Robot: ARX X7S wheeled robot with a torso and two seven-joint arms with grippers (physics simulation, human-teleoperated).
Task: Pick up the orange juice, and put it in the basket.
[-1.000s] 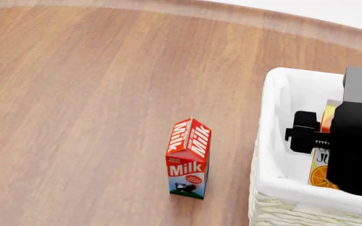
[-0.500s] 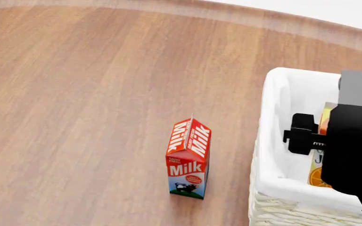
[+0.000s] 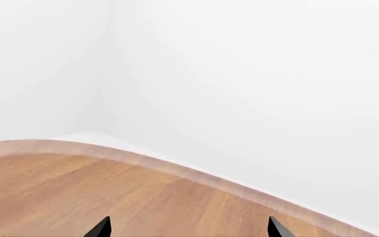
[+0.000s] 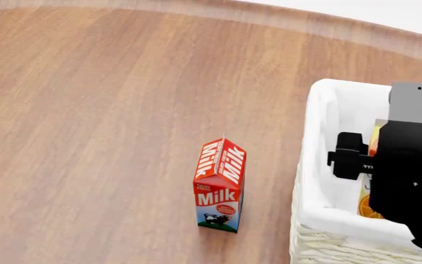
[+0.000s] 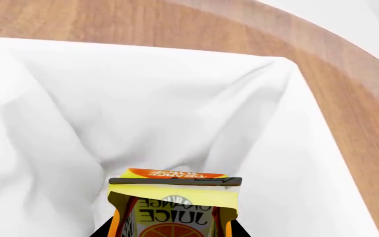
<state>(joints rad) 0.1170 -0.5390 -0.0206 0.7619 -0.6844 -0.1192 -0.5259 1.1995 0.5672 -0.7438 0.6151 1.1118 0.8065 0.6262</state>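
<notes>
Orange juice (image 5: 174, 207) sits between right hand (image 5: 170, 232) fingers, inside basket (image 4: 321, 165)

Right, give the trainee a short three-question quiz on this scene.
1. True or false: the orange juice carton is over the basket's white liner.
2. Which carton stands on the wooden table? A) milk carton B) juice C) none
3. Fill in: the right pincer is shut on the ____.

Key: 1 true; 2 A; 3 orange juice carton.
</notes>
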